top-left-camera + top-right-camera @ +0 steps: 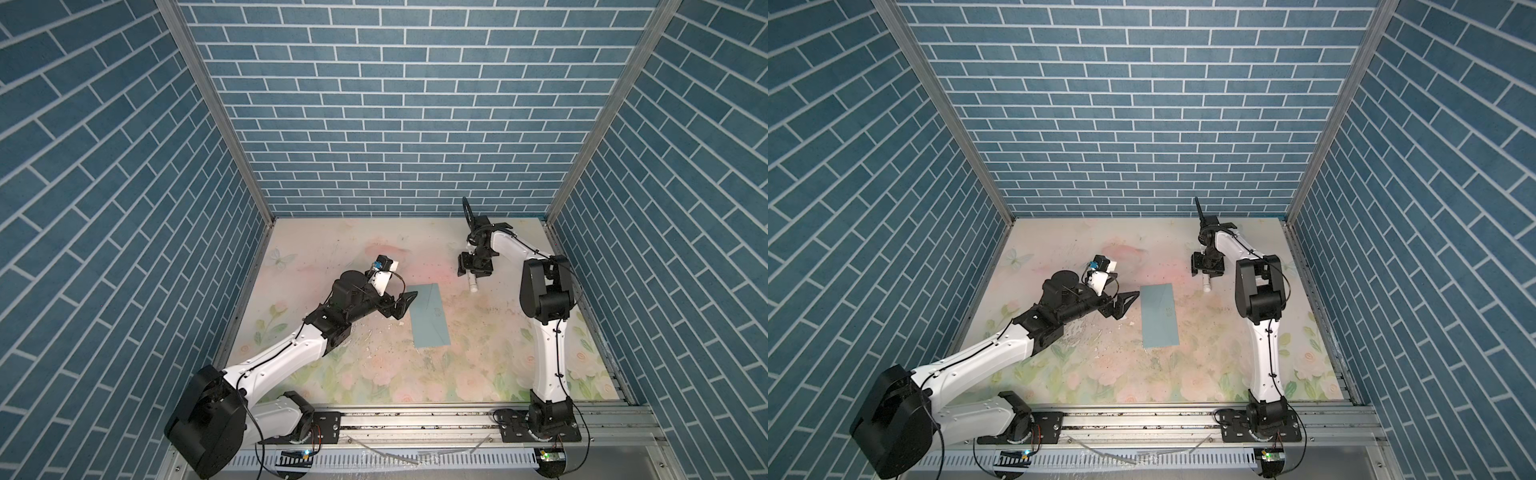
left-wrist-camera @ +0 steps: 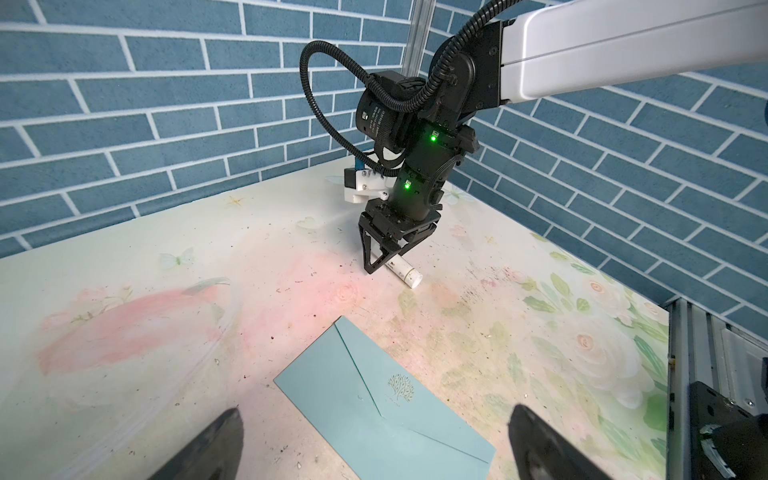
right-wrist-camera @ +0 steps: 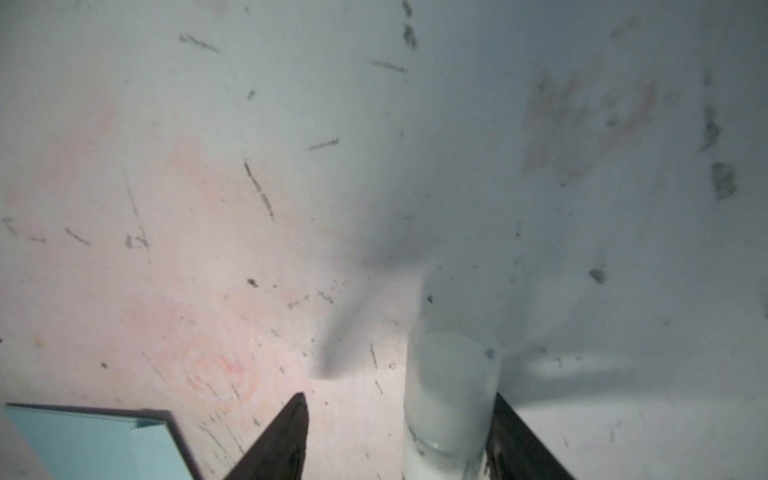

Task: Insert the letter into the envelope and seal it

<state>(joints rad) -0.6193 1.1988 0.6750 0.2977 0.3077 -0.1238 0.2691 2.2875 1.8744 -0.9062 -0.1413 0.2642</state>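
The teal envelope [image 1: 428, 316] [image 1: 1158, 318] lies flat on the floral table with its pointed flap folded down [image 2: 382, 407]; one corner of it shows in the right wrist view [image 3: 95, 444]. The letter is out of view. My left gripper [image 1: 405, 305] [image 1: 1129, 303] [image 2: 376, 415] hovers wide open just left of the envelope, holding nothing. My right gripper [image 1: 471, 276] [image 1: 1206, 272] [image 2: 386, 262] [image 3: 399, 399] points down behind the envelope's far right corner. A white glue stick [image 1: 473, 286] [image 2: 407, 274] [image 3: 451, 386] sits between its parted fingers, leaning on one finger with a gap to the other.
Crumbs and paper scraps [image 1: 374, 336] litter the table left of the envelope's near end. A metal rail [image 1: 415, 419] with both arm bases runs along the front edge. Blue brick walls close off the back and sides.
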